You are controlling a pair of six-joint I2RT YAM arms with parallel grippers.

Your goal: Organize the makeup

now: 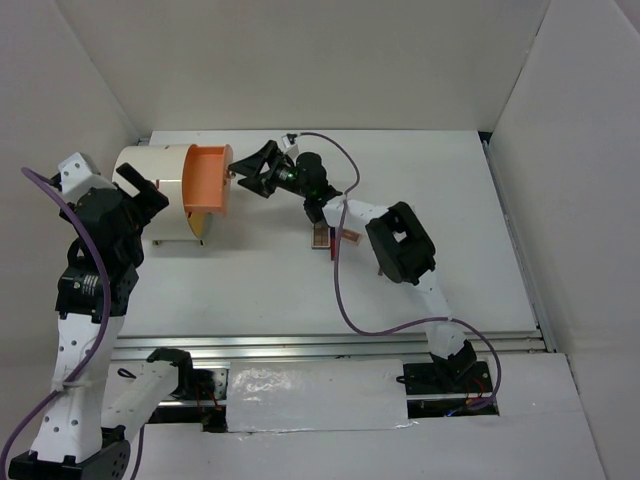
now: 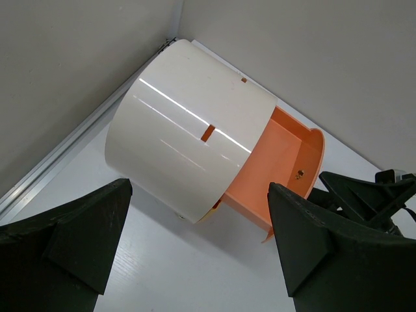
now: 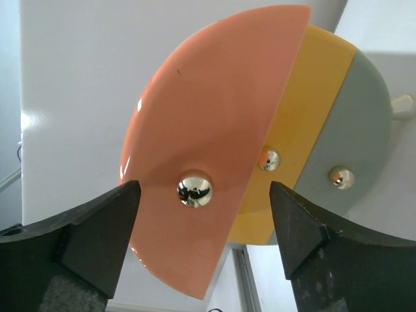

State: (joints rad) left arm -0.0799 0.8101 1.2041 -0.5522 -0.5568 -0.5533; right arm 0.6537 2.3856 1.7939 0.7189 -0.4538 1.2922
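A: What is found at the left of the frame?

B: The left claw [image 2: 198, 192] is held wide open, with nothing between its fingers. It is pointed at the white cylinder [image 2: 175, 136], which appears not to be touched by it. The cylinder is placed in the upper left of the worktop [image 1: 250, 290].

A: And the containers?

B: The orange drawer [image 2: 286, 162] is drawn partly out of the cylinder, toward the right. Nothing is seen in the part of its inside that is shown; the rest is hidden. A yellow drawer front [image 3: 305, 130] and a grey drawer front [image 3: 354, 130] appear pushed in, so their contents cannot be told.

A: Which step is judged to be in hand?

B: Probably the handling of the orange drawer. The right claw [image 3: 205, 187] is open, with the silver knob [image 3: 195, 188] between its fingers but not gripped.

A: How can this be done well?

B: The knob should be centred between the fingers before they are closed. The pull should be kept straight along the run of the drawer, so that the cylinder is not dragged or turned. The cylinder could also be steadied by the left claw.

A: Where is the makeup?

B: The makeup [image 1: 322, 238] lies on the worktop right of the drawer, near the centre of the frame, partly covered by the right arm [image 1: 400, 245]. Only a few small pieces can be made out.
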